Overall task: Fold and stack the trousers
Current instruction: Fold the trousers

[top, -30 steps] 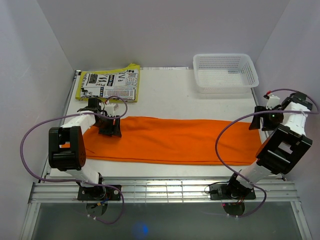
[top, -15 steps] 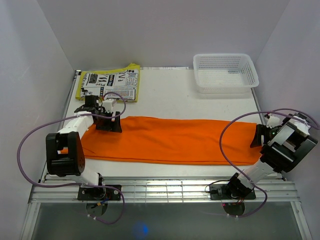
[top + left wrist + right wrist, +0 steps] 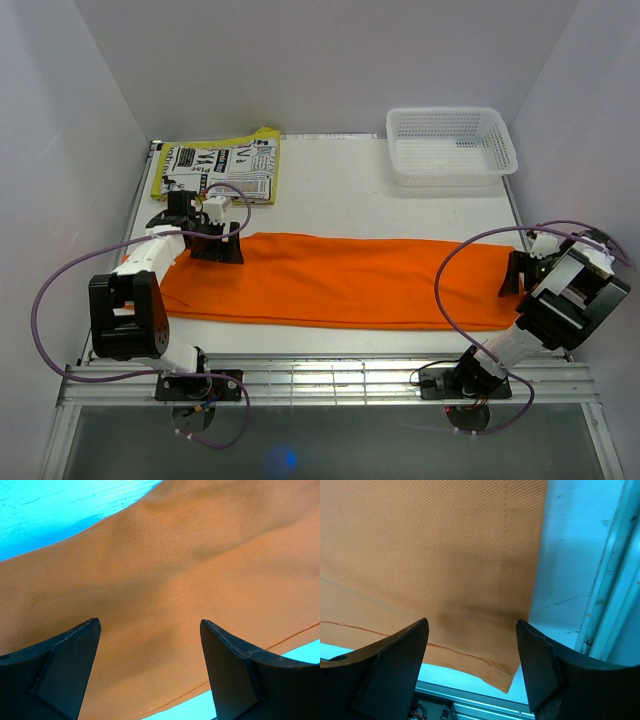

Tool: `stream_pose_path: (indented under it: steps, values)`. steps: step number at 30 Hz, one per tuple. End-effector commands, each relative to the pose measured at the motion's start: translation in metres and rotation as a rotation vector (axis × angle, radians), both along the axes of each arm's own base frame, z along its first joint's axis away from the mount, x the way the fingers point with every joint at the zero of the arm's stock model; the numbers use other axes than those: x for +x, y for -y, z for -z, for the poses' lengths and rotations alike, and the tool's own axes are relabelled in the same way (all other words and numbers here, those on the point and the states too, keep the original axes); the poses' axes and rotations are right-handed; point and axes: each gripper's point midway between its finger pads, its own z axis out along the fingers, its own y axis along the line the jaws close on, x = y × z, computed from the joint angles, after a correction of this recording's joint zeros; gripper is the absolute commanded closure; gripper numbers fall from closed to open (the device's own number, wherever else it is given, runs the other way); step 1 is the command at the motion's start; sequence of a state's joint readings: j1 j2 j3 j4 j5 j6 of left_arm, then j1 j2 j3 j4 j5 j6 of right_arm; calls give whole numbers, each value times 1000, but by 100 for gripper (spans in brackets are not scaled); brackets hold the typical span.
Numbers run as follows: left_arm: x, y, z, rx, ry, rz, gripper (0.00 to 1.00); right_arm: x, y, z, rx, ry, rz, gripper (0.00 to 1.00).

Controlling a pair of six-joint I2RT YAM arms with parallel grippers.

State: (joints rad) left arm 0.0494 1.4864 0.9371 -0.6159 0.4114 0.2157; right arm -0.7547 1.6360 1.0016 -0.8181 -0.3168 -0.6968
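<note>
The orange trousers (image 3: 340, 280) lie flat as one long folded strip across the table, left to right. My left gripper (image 3: 218, 246) hangs open over their far left corner; in the left wrist view its black fingers (image 3: 65, 665) straddle bare orange cloth (image 3: 165, 580) with a stitched hem near the bottom. My right gripper (image 3: 513, 274) stands open over the right end of the strip. The right wrist view shows the cloth's near right corner (image 3: 507, 677) between the two fingers (image 3: 395, 660), with nothing gripped.
A white mesh basket (image 3: 451, 145) stands at the back right. A yellow-edged printed paper (image 3: 218, 167) lies at the back left. White walls close in both sides, and a metal rail (image 3: 330, 380) runs along the near edge.
The left gripper opened wider and shifted slightly toward the back left. The right arm swung down and toward the near side, bringing its gripper low over the trousers' right end.
</note>
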Motion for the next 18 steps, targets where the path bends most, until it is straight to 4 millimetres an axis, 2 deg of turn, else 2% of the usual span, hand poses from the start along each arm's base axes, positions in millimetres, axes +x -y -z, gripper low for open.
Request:
stream_pose_path:
  steps: [1, 3, 6, 11, 15, 18]
  values:
    - [3, 6, -14, -37, 55, 8, 9, 16, 20, -28, -112, 93, -9, 23]
    - [4, 6, -14, -41, 60, 4, 9, 18, 27, -31, -141, 94, 2, 23]
    - [5, 7, -14, -48, 56, 1, 9, 20, 33, -24, -141, 72, 17, 25]
    - [7, 7, -17, -50, 64, -1, 8, 17, 28, 3, -88, 17, 35, 27]
    - [7, 7, -18, -51, 67, -3, 8, 14, 11, 24, -18, -21, 17, 29]
    - [7, 7, -18, -52, 67, -4, 8, 8, -14, 34, 37, -41, -21, 32]
